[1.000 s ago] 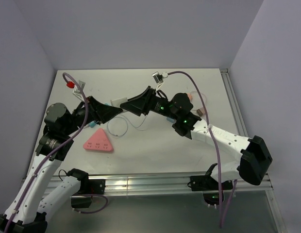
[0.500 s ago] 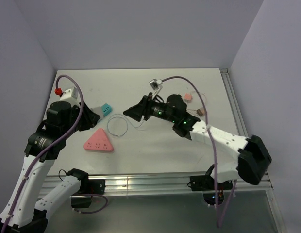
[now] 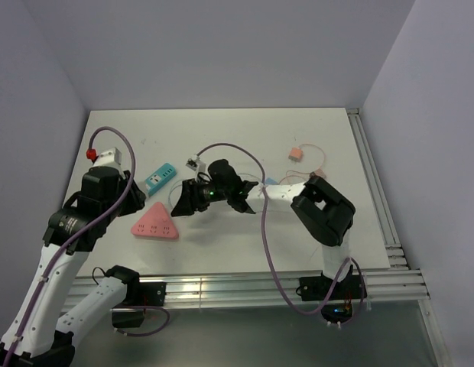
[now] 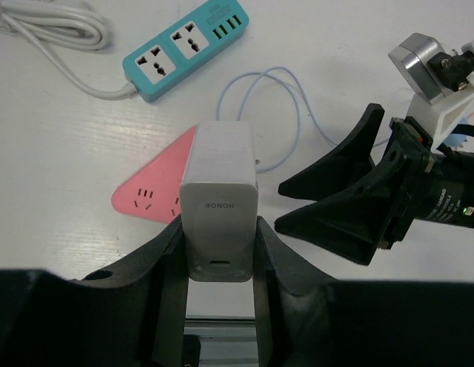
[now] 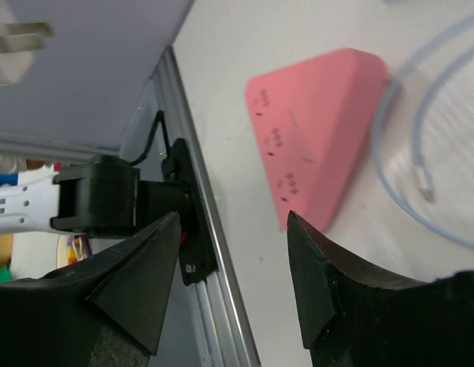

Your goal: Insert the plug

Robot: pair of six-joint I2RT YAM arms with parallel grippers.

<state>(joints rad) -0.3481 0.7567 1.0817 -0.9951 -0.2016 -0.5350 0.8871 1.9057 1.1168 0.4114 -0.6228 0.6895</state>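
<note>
The plug [image 4: 219, 195], a grey-white HONOR charger block, stands upright between the fingers of my left gripper [image 4: 219, 233], which is shut on its sides. Just beyond it on the table lies the pink triangular power strip [image 4: 149, 202] [image 3: 154, 223] [image 5: 321, 115], socket holes facing up. In the top view my left gripper [image 3: 137, 197] hovers above the strip's left side. My right gripper [image 3: 180, 201] [image 5: 233, 222] is open and empty, low over the table, just right of the strip. The plug's prongs [image 5: 15, 42] peek in at the right wrist view's top left corner.
A teal power strip [image 3: 160, 177] [image 4: 187, 46] with a white cord lies behind the pink one. A thin pale-blue cable loop [image 4: 275, 115] [image 5: 420, 153] rests between the two grippers. A small pink block [image 3: 296, 153] sits at the back right. The table's near rail [image 5: 214, 252] runs close by.
The grippers have parted from their meeting point. My left arm has pulled back toward the near left. My right arm has swung down and left toward the pink strip, its jaws narrowing slightly.
</note>
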